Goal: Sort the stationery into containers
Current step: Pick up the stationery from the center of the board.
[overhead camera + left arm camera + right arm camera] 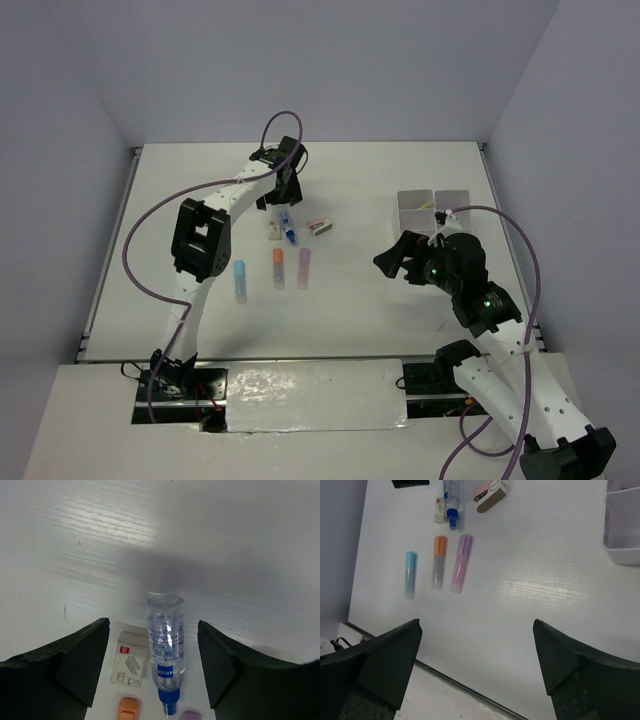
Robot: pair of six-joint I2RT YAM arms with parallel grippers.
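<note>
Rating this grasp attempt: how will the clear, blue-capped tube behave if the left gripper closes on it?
The tube looks round and glossy, so it may roll or slip from the left gripper. It lies flat, so tipping seems unlikely. Its clear body looks rigid, probably light.

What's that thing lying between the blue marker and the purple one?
An orange marker, side by side with the blue marker and the purple marker, touching neither. The right wrist view shows it best.

Blue marker point(409, 575), orange marker point(438, 562), purple marker point(461, 563); tube point(165, 645) clear, blue cap; bins point(623, 555) translucent white.
</note>
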